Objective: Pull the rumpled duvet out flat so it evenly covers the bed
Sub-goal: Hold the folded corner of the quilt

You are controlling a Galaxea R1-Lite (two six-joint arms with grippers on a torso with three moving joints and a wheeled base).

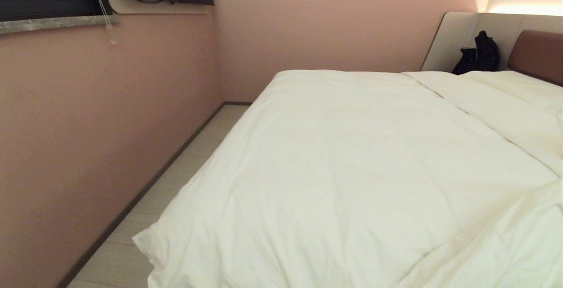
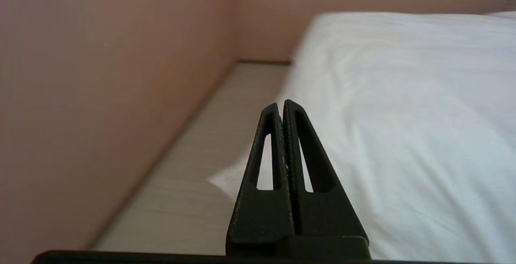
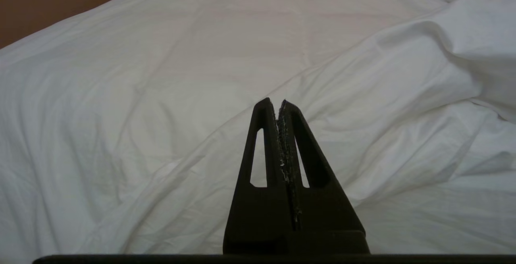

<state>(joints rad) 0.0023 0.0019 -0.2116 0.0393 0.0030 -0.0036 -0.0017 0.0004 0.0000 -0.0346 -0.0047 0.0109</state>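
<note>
progress: mostly spread | duvet point(image 1: 352, 169) smooth across bed point(image 1: 539, 55), centre frame | left: raised fold, lower right, needs flattening | left gripper point(image 2: 281, 104) closed, empty | right gripper point(image 3: 275, 103) closed, empty, over fold

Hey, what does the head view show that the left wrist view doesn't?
Only the head view shows the headboard, a black bag beside it, the pillows, the window ledge and a raised fold in the duvet's near right part. Only the left wrist view shows the left gripper, shut and empty, above the duvet's near corner. Both show the white duvet lying across the bed, the pink wall and the pale floor strip alongside it.
</note>
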